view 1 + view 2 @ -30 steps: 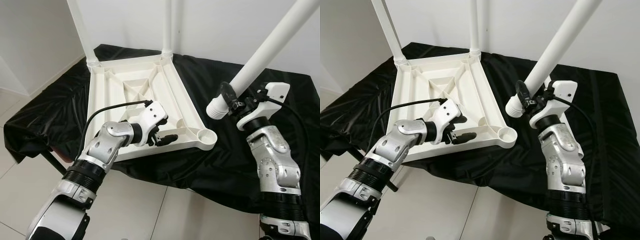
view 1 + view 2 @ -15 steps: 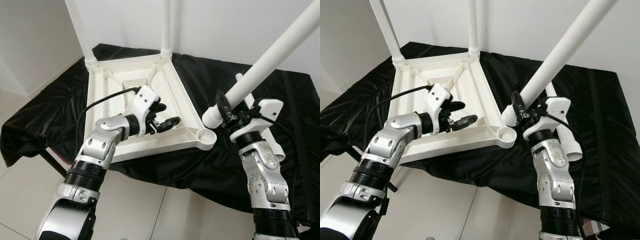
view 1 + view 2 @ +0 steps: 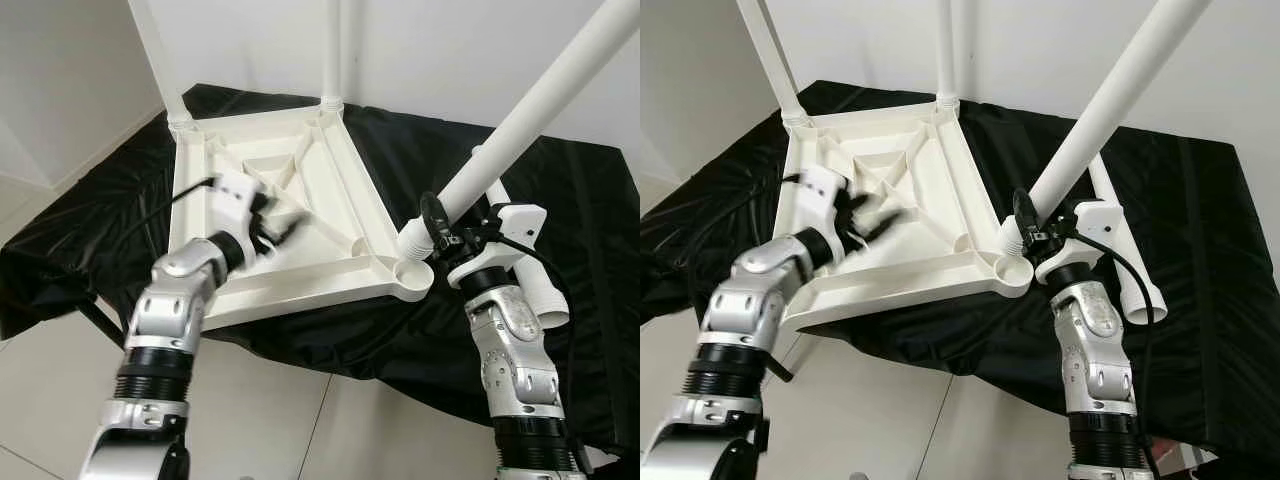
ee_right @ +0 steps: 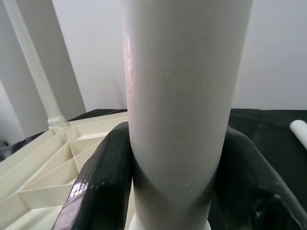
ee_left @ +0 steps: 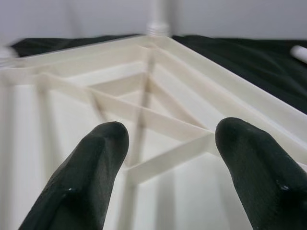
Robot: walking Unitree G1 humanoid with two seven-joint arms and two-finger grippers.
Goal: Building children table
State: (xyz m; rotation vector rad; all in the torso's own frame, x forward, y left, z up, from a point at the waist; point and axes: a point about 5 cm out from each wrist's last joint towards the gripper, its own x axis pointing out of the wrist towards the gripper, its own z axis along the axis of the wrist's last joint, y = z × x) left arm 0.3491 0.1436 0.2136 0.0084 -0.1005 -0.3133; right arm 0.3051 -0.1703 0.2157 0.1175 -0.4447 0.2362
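Observation:
The white table top (image 3: 352,196) lies upside down on a black cloth. Two white legs (image 3: 333,50) stand in its far corners. My right gripper (image 3: 441,226) is shut on a third white leg (image 3: 520,115), which tilts up to the right. That leg's lower end sits just above the empty corner socket (image 3: 412,278) at the near right; its seating is unclear. In the right wrist view the fingers (image 4: 103,177) clasp the leg (image 4: 182,96). My left gripper (image 3: 266,224) is blurred, hovers over the ribbed underside and stands open (image 5: 168,139), holding nothing.
A fourth white leg (image 3: 541,293) lies on the black cloth (image 3: 120,200) to the right, behind my right arm. The cloth-covered stand ends near me over a pale tiled floor (image 3: 300,420). White walls stand close behind.
My left gripper has drawn back from the table top's near edge, toward the far left. My right gripper has brought the leg's lower end left and down to the near right corner socket.

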